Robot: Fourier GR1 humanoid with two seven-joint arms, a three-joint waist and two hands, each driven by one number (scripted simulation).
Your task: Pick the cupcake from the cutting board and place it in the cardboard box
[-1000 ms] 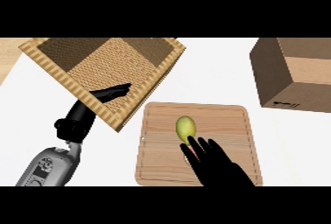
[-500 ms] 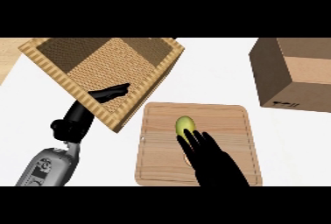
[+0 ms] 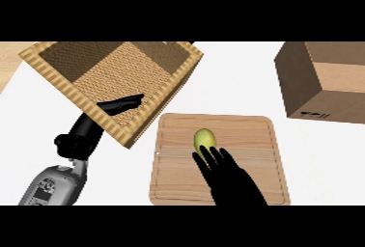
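right hand (image 3: pixel 231 181) lies over the cutting board's (image 3: pixel 264 144) near edge, fingers (image 3: pixel 206 157) straight and released, holding nothing. their tips reach the yellow-green oval (image 3: pixel 204 138), the task's cupcake, mid-board, likely lining up a grasp. left hand (image 3: pixel 119 105) rests open on the woven tray's (image 3: pixel 121 72) edge. the cardboard box (image 3: pixel 321 82) waits far right.

White counter (image 3: pixel 242 82): light wooden rectangular cutting board (image 3: pixel 171 183) at near edge, centre. Small yellow-green oval object (image 3: pixel 204 138) on board's far half. Square woven tray (image 3: pixel 64 83) with wooden rim at far left, set corner-on, near corner just left of board. Brown cardboard box (image 3: pixel 324 82) far right, well apart from board. Black right hand (image 3: pixel 228 178) over board, fingertips at object's near end. Black left hand (image 3: pixel 118 106) over tray's near-left rim.
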